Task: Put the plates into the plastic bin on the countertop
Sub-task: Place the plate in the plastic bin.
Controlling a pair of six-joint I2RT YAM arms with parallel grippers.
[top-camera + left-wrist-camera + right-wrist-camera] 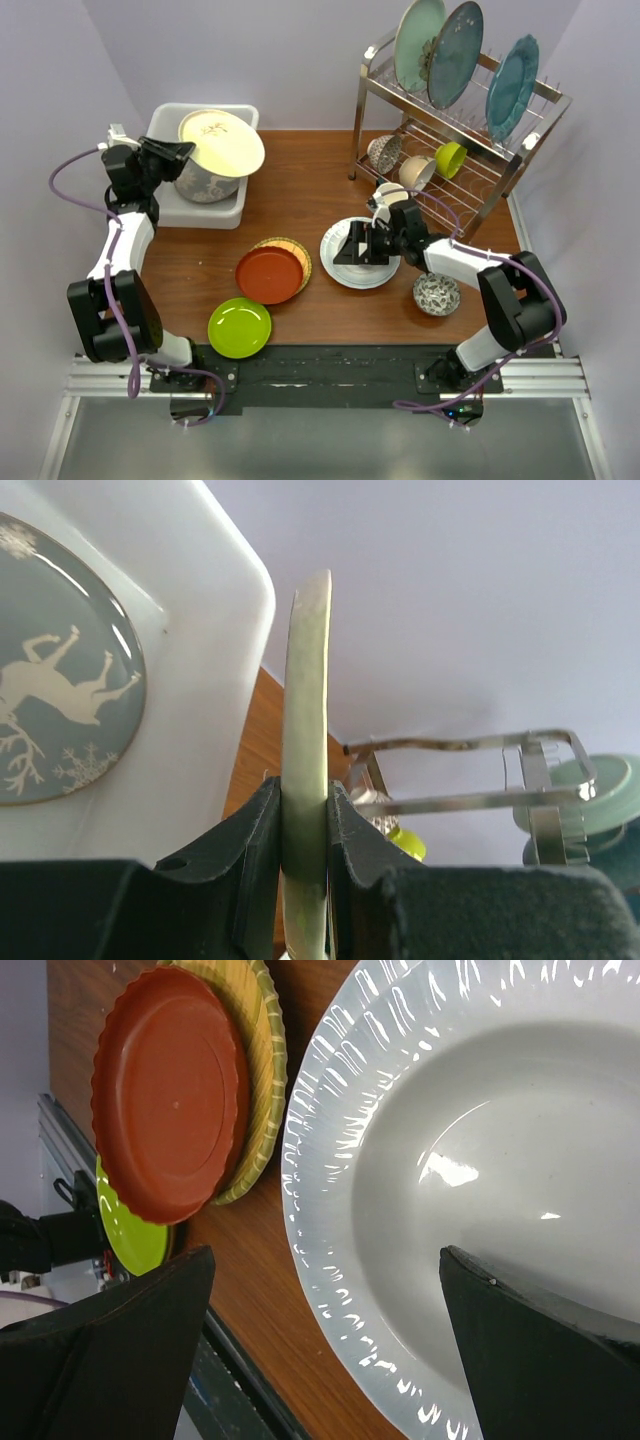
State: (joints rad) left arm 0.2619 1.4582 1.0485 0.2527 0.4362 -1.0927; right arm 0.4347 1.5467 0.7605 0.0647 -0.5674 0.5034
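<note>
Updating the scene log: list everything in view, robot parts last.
countertop: one, reddish-brown, beneath everything
plastic bin: one, white, far left
grey plate: one, grey, inside bin
cream plate: one, cream, held over bin
red-brown plate: one, red-brown, centre, atop woven plate
woven plate: one, yellow, beneath it
lime green plate: one, lime, near edge
white plate: one, white, right of centre
patterned bowl: one, greyish, near right
wire rack: one, steel, far right
rack bowls: three, two pale, one lime, lower tier
glazed plates: three, teal, blue-grey, rack top
left gripper: one, black, shut on cream plate
right gripper: one, black, open over white plate
</note>
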